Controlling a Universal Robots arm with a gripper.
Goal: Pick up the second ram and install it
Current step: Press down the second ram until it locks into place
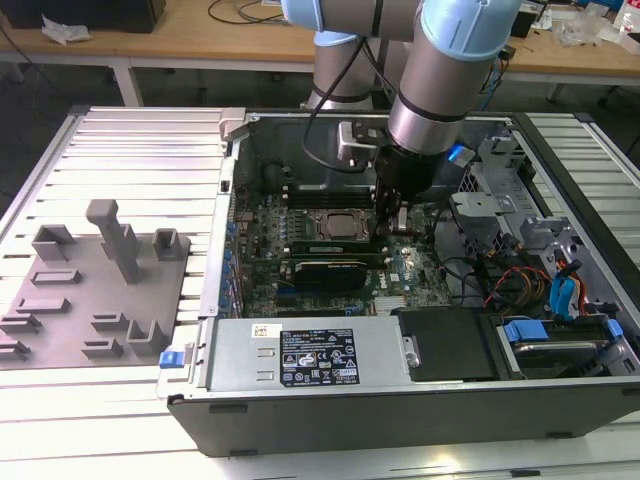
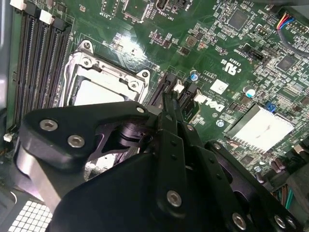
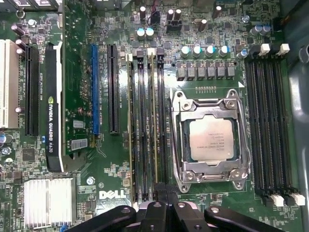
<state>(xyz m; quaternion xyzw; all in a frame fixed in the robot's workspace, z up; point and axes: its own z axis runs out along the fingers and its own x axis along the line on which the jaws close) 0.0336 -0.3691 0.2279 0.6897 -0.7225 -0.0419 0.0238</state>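
The fingers (image 2: pixel 169 108) are pinched together over the slots (image 3: pixel 147 125) beside the processor (image 3: pixel 210 140) — pressing down on the ram (image 3: pixel 151 121), it seems, which stands edge-up in its slot inside the case (image 1: pixel 400 395), seating it.

The counter (image 1: pixel 130 135) is a pale metal surface with long ridged slats, taking up most of the exterior view from the upper left to the lower edge of the frame. Two things lie directly on it. A grey plastic block (image 1: pixel 95 290) with upright posts and small slots sits on the left side of the frame. Just beside it, an open computer case (image 1: pixel 400 400) lies flat across the centre and right, its dark front wall towards the lower edge. The slats show again past the case at the upper right.
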